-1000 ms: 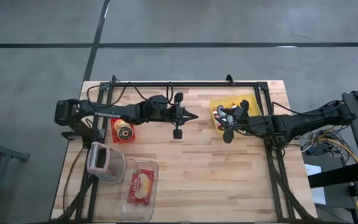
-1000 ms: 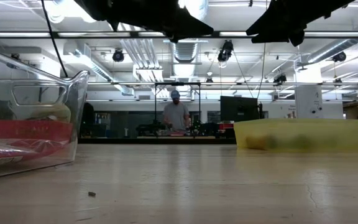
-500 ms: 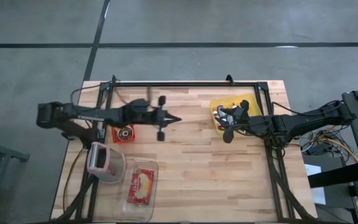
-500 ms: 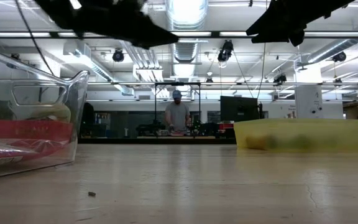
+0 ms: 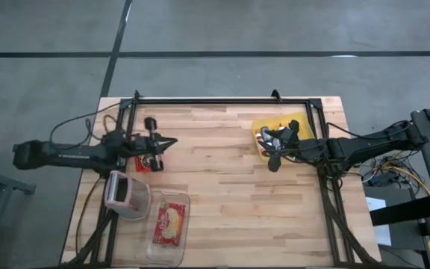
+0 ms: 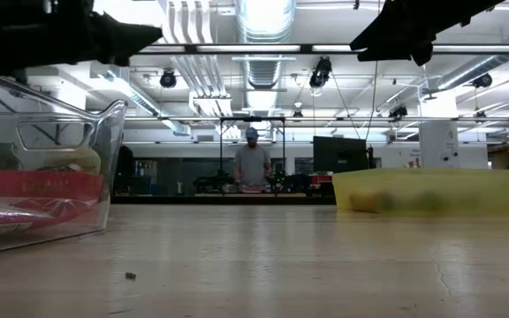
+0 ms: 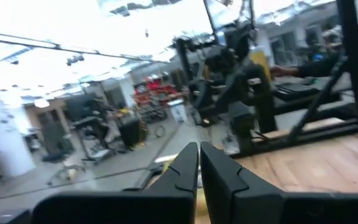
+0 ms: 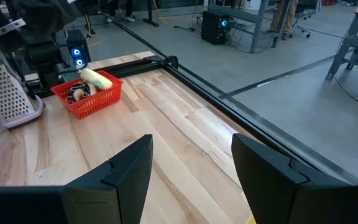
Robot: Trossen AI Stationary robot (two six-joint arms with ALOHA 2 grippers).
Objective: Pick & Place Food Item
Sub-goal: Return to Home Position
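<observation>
Where the donuts (image 8: 76, 93) lie: in the red bin (image 8: 93, 102), on the desk's (image 5: 230, 209) left side; sorting appears finished.
Left tool (image 5: 169, 140): clenched empty, over that bin.
Right tool (image 8: 191, 148): released, idle over the yellow bin (image 5: 295, 119).

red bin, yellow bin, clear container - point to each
red bin (image 8: 91, 103), right wrist view, front mesh wall
yellow bin (image 6: 427, 187), low view, near side wall
clear container (image 5: 169, 199), high view, bare far end
</observation>
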